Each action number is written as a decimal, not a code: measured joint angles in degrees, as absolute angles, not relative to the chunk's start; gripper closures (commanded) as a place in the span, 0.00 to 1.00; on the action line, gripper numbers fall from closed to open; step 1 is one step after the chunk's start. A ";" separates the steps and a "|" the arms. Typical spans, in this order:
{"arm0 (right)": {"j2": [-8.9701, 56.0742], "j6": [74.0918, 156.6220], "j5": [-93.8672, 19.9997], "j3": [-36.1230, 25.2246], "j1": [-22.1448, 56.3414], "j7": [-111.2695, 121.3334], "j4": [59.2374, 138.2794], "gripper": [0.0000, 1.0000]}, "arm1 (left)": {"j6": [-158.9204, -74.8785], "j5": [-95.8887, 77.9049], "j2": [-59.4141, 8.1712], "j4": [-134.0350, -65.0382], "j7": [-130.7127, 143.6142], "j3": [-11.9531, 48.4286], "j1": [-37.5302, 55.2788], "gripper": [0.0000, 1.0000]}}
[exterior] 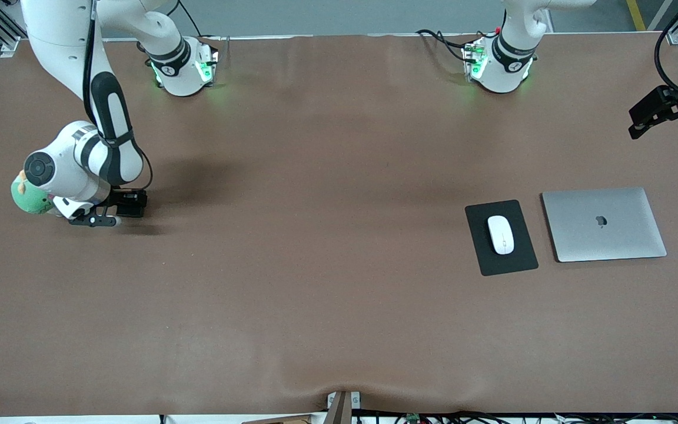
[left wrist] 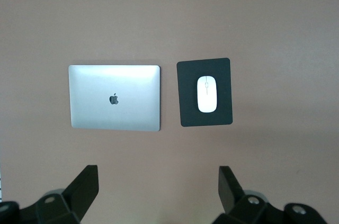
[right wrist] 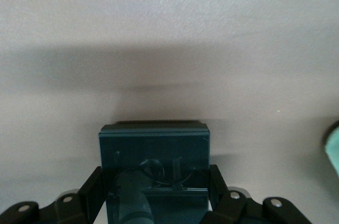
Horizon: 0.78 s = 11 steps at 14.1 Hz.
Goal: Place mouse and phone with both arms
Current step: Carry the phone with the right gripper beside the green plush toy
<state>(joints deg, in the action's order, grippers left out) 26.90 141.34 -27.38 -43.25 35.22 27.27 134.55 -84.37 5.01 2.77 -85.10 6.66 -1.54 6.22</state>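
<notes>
The white mouse (exterior: 501, 234) lies on a black pad (exterior: 515, 259) beside the silver laptop, toward the left arm's end of the table. It also shows in the left wrist view (left wrist: 207, 94). My left gripper (exterior: 662, 111) is open and empty, high over that end of the table; its fingers (left wrist: 85, 184) stand wide apart. My right gripper (exterior: 118, 209) is low at the right arm's end of the table, opening around the black phone (exterior: 133, 202). In the right wrist view the phone (right wrist: 153, 150) sits between the fingers (right wrist: 214, 179), right at the table surface.
The silver laptop (exterior: 602, 224) lies closed beside the pad and also shows in the left wrist view (left wrist: 114, 97). A green plush toy (exterior: 30, 197) lies close beside the right arm's wrist. A brown mat (exterior: 315, 265) covers the table.
</notes>
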 measured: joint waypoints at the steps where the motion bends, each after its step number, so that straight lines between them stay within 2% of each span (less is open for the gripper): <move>1: 26.95 141.34 -27.79 -42.36 34.50 27.40 134.55 0.00 | -84.37 5.01 2.77 -85.10 6.66 -1.54 6.21 0.00; 4: 26.95 139.55 -28.04 -41.74 34.26 27.46 133.22 0.00 | -84.37 5.01 2.77 -85.10 6.66 -1.54 6.21 0.00; 7: 26.90 132.47 -28.10 -41.78 34.18 27.47 128.20 0.00 | -84.37 5.01 2.77 -85.10 6.66 -1.54 6.22 0.00; 11: 26.83 127.67 -27.76 -41.96 33.36 28.15 121.89 0.00 | -84.37 5.01 2.77 -85.10 6.66 -1.53 6.22 0.00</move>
